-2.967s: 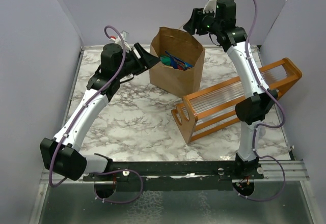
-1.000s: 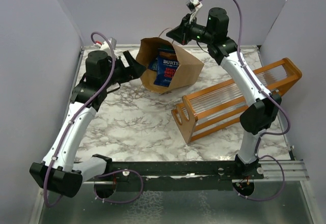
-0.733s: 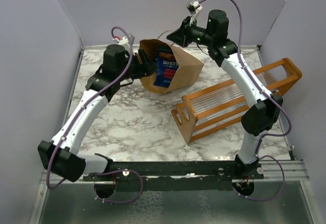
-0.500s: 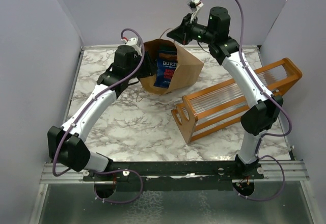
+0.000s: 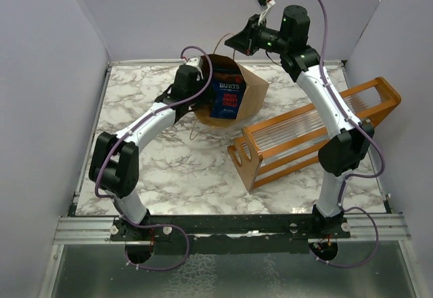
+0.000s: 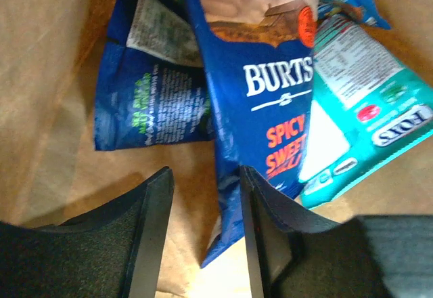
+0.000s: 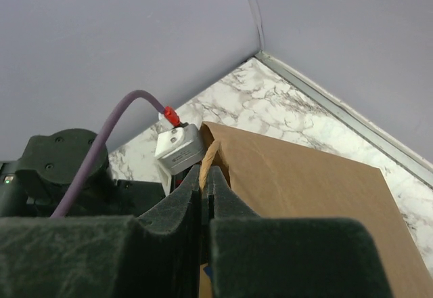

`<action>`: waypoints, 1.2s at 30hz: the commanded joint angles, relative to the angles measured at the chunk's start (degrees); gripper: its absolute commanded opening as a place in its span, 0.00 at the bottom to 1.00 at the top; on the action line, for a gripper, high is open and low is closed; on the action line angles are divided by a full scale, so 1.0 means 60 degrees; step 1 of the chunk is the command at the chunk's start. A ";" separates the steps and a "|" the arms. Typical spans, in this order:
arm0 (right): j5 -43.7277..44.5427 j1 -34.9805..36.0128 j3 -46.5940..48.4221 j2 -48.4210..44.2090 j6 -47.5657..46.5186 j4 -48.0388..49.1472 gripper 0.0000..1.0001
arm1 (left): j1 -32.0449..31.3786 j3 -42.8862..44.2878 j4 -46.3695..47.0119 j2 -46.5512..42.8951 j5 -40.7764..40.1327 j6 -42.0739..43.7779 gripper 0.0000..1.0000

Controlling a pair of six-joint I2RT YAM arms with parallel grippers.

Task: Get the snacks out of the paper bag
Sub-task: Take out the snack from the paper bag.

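Observation:
The brown paper bag [image 5: 253,93] is tipped over with its mouth facing left. My right gripper [image 5: 234,43] is above the bag's far rim, shut on its twisted paper handle [image 7: 212,154] beside the bag's side [image 7: 304,196]. My left gripper [image 5: 202,92] is inside the mouth. In the left wrist view its jaws [image 6: 204,176] stand apart around the lower corner of a blue Burts snack packet [image 6: 260,101]. The right finger lies against the packet and the left finger is clear of it. A teal packet [image 6: 365,122] and a dark blue packet [image 6: 152,101] lie beside it.
An orange wooden rack [image 5: 318,132] with clear slats stands to the right of the bag, close to the right arm's forearm. The marble table [image 5: 169,166] is walled by grey panels on the left, back and right.
My left arm has swung right and pushed its gripper into the bag's mouth, with its jaws narrowing around the Burts packet. The right gripper has closed on the handle, a little higher.

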 commanded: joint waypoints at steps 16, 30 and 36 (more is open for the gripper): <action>-0.0155 -0.0228 0.0950 0.0557 0.0212 0.0202 0.02 | -0.0299 0.1173 0.1308 0.1331 0.0109 -0.0672 0.46; 0.1355 -0.0224 -0.0029 0.0059 -0.0787 -0.0166 0.02 | -0.0306 0.1340 -0.0499 -0.1758 0.0194 -0.0542 0.00; 0.2490 -0.0225 -0.0358 -0.0101 -0.1249 -0.0336 0.02 | -0.0306 0.1629 -0.1767 -0.3102 0.0186 -0.0134 0.00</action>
